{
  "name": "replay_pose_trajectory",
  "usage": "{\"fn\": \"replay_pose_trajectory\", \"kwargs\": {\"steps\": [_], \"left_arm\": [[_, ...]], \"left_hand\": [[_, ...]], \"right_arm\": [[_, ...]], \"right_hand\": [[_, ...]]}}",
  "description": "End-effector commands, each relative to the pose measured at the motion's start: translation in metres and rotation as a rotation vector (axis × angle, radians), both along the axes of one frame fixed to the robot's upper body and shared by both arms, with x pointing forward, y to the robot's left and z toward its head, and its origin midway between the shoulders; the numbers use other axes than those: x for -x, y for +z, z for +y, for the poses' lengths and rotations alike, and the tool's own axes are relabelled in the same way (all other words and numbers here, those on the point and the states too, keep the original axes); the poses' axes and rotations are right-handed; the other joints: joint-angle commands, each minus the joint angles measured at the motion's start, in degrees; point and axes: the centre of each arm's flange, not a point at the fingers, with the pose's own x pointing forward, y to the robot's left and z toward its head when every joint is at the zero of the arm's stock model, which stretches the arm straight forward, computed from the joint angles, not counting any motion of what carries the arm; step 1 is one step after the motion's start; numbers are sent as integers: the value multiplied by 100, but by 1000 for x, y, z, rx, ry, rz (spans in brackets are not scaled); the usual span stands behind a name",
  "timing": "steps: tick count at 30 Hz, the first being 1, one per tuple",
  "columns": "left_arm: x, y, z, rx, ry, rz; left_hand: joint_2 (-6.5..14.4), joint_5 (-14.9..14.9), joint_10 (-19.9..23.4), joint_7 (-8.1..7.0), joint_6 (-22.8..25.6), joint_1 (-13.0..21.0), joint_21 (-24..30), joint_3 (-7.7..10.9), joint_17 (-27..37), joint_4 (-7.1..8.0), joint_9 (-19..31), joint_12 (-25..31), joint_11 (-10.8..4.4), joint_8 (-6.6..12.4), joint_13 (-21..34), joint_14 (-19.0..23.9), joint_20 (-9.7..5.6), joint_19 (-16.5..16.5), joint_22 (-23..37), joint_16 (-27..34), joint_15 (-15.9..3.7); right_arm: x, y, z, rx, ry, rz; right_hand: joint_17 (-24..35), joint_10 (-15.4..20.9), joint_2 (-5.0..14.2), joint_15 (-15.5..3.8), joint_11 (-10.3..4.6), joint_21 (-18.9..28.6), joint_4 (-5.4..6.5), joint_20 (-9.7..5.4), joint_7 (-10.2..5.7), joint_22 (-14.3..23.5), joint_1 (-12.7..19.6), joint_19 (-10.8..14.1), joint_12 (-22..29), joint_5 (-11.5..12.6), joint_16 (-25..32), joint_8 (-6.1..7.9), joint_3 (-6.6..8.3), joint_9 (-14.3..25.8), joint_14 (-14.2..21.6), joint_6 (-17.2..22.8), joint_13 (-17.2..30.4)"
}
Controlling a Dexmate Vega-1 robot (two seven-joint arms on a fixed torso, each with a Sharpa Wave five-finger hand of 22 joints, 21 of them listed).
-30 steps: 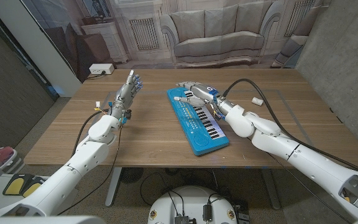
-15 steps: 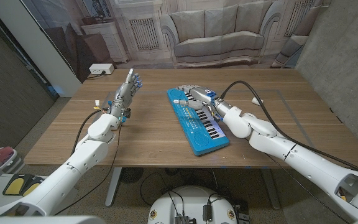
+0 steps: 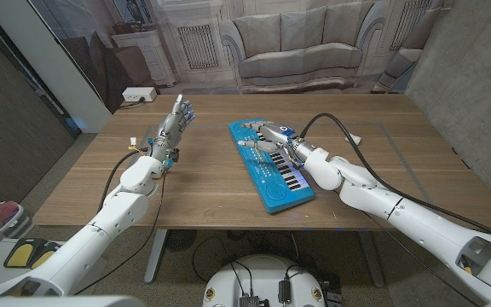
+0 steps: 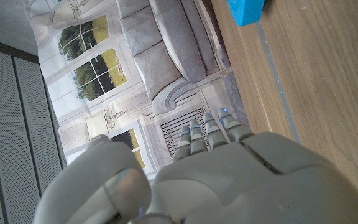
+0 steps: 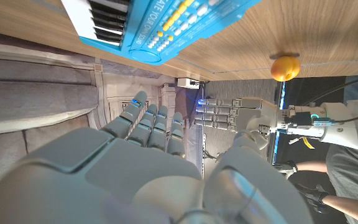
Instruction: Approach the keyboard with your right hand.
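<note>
The keyboard (image 3: 268,162) lies slantwise on the counter (image 3: 203,183), a little right of its middle. The right robot hand (image 3: 267,136) is over the keyboard's far half. The left robot hand (image 3: 175,122) stands well left of the keyboard, fingers forward. A small plug (image 3: 354,136) lies right of the keyboard.

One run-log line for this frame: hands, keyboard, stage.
right hand: open, over keyboard far end | left hand: open, level, apart from keyboard | stage: approach nearly complete
</note>
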Motion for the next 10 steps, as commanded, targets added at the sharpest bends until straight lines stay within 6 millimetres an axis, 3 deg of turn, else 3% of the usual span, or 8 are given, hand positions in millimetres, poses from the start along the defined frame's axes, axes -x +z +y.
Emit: {"fn": "replay_pose_trajectory", "kwargs": {"steps": [1,10], "left_arm": [[0,-1,1,-4,-1,-2],[1,-5,-4,-5,-8,6]], "left_hand": [[19,43,43,-13,48,31,-14,-42,27,-11,26,6,-30,-16,-1,43,-141,29,11,-2,10],[24,42,59,-22,51,34,-16,-52,27,-11,26,10,-29,-17,-1,46,-145,30,11,-2,16]], "right_arm": [[-5,-6,0,4,-17,15],[-4,-10,-2,4,-15,29]], "right_hand": [[25,34,51,0,-31,-14,-20,-43,-25,15,8,19,7,53,-3,40,11,16,-6,44,9],[26,56,53,-2,-30,-30,-22,-42,-30,15,6,30,14,53,-7,43,9,17,-3,63,10]]}}
